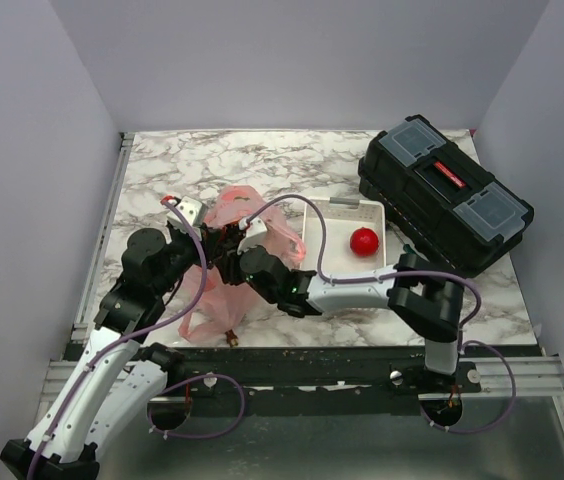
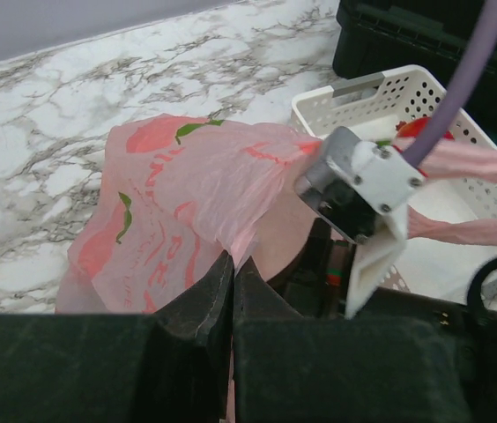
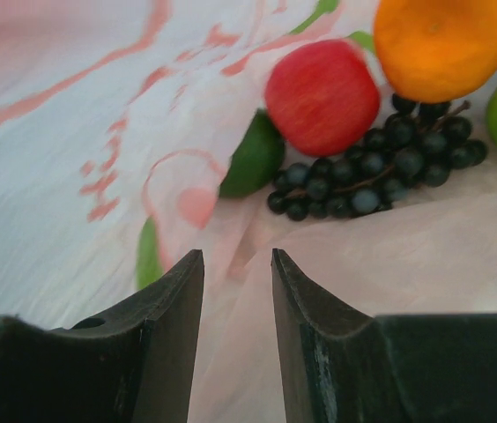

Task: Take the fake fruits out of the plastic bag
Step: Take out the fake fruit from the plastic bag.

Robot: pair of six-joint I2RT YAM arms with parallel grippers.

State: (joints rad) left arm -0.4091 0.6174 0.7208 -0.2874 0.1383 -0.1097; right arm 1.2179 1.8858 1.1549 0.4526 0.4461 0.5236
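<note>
Marble-patterned bench (image 1: 222,160): left end effector (image 2: 233,264) pinches the pink plastic bag (image 2: 169,194) tight; right end effector (image 3: 238,260), jaws narrowly parted, grips nothing, with red apple (image 3: 322,95), black grape bunch (image 3: 372,172) and orange (image 3: 442,44) just ahead inside the bag.

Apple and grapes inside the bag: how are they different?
The apple is red, while the grapes are black. The apple is one smooth round ball, but the grapes are lots of tiny balls bunched on a thin stem. The apple is much bigger than any single grape. Both are shiny, and they lie touching each other on the pink bag.
</note>
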